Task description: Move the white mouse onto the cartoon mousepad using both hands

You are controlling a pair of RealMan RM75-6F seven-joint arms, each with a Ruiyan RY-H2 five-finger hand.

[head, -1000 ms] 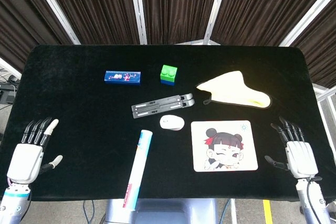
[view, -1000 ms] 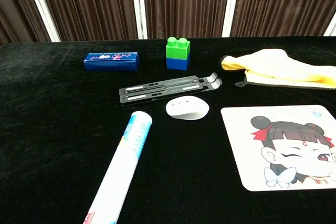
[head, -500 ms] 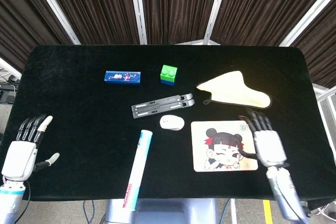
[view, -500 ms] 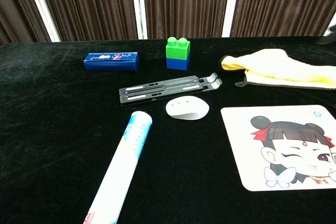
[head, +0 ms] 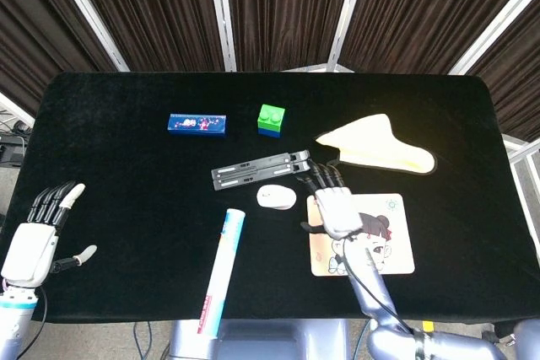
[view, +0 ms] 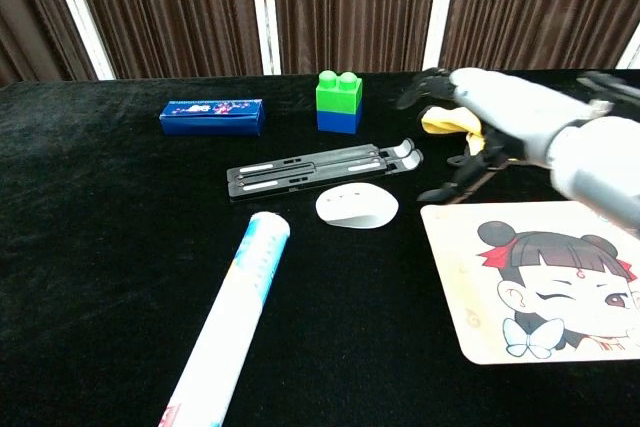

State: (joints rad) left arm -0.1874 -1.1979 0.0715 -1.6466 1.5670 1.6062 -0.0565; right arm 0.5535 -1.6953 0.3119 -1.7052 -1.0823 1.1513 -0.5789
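Observation:
The white mouse (head: 277,197) (view: 357,207) lies on the black table, just left of the cartoon mousepad (head: 390,236) (view: 540,277) with a winking girl printed on it. My right hand (head: 331,204) (view: 487,112) hovers with fingers spread above the mousepad's left edge, just right of the mouse, not touching it and holding nothing. At the table's front left corner my left hand (head: 35,238) stays open and empty; the chest view does not show it.
A black folding stand (head: 261,169) (view: 322,169) lies right behind the mouse. A long white tube (head: 221,269) (view: 232,317) lies front left of it. Further back are a blue box (head: 197,123), a green-and-blue block (head: 271,119) and a yellow cloth (head: 380,145).
My right hand has swept left from the table's right edge across the mousepad to beside the mouse. My left hand drifted slightly to the left. The mouse has not moved.

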